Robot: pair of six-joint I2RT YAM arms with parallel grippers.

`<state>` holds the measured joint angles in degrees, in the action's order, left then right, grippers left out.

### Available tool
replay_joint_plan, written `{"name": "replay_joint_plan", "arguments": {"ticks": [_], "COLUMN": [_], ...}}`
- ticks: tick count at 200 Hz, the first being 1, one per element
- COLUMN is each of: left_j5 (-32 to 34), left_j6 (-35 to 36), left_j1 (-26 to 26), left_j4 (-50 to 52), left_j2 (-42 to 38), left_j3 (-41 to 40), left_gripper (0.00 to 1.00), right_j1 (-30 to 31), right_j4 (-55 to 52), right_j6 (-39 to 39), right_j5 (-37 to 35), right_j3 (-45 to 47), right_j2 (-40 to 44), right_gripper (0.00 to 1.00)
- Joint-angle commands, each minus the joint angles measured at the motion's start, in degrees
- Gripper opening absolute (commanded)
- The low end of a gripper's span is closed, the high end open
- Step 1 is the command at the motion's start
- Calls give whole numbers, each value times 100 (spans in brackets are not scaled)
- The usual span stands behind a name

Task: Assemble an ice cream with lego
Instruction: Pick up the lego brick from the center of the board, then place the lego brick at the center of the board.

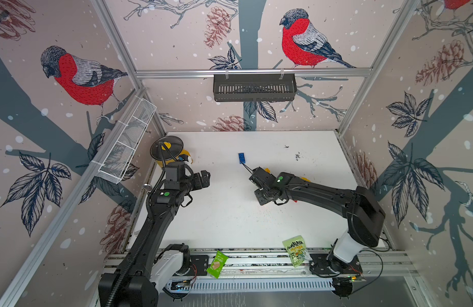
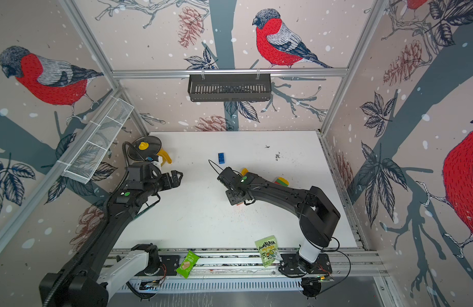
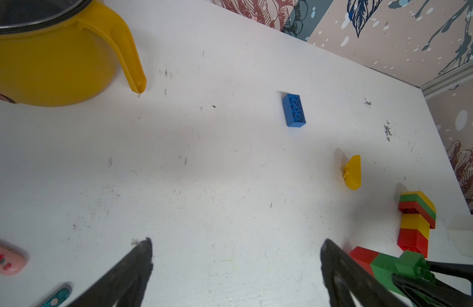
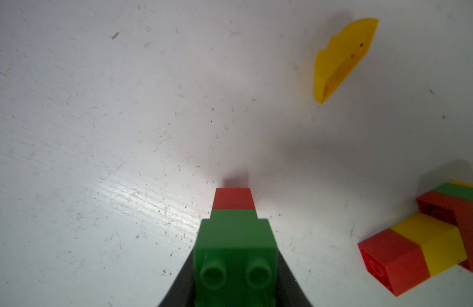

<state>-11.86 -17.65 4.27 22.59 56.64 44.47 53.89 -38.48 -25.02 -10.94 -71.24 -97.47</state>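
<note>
Lego count: four separate pcs on the white tabletop [image 1: 230, 218].

- 1x blue rectangular plastic brick [image 3: 293, 110], alone mid-table toward the back. Its hollow underside w/ three round tubes faces the left wrist cam.
- 1x yellow half-round plastic brick [image 4: 341, 58], on its side, between the blue brick and the toppled stack.
- 1x toppled five-layer plastic stack [image 3: 416, 218] toward the right edge: wide yellow, green, red layers, then narrower yellow and red.
- 1x green-and-red plastic stack [image 4: 234, 239]: two green bricks w/ studs toward the wrist, red brick at the far end by the table. Can't tell if it touches.

R gripper [image 4: 234, 281] is clamped on that stack's green end, fingers either side. L gripper [image 3: 236, 247] is spread wide, empty, near the yellow plastic pot [image 3: 51, 66].

Packets, 2 total, on the front rail: small green snack packet [image 1: 216, 264] and bigger green snack packet [image 1: 296, 251].
</note>
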Motion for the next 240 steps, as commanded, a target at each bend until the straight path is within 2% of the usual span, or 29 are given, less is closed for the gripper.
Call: {"name": "replay_joint_plan", "arguments": {"ticks": [1,39,71,106,155,175,192,207,240], "left_j5": [-1,0,16,57,-25,196,504,707,1117], "left_j6": [-45,-50,-50,-63,-236,-407,-406,-409,-305], "left_j1": [-5,-5,-5,-5,147,649,1171,1490,1847], "left_j4": [-137,-146,-133,-131,-340,-624,-636,-442,106], "left_j2": [22,65,108,119,454,1005,1813,2618,4459], "left_j3": [-8,0,9,24,251,608,1219,2087,3775], "left_gripper": [98,98,98,98,97,98,97,97,97], "right_j1": [-52,-117,-187,-229,-318,-633,-1065,-1546,-2645], "right_j4": [89,121,142,148,254,634,1019,1296,1925], "right_j6": [278,317,364,426,350,275,227,190,229], "right_j5": [82,166,163,162,25,139,220,391,794], "right_j3": [-61,-40,-13,-130,-466,-279,78,503,1561], "right_j2": [-114,-168,-180,-188,218,754,1345,1881,3094], "right_gripper": [30,35,46,62,68,69,70,70,71]}}
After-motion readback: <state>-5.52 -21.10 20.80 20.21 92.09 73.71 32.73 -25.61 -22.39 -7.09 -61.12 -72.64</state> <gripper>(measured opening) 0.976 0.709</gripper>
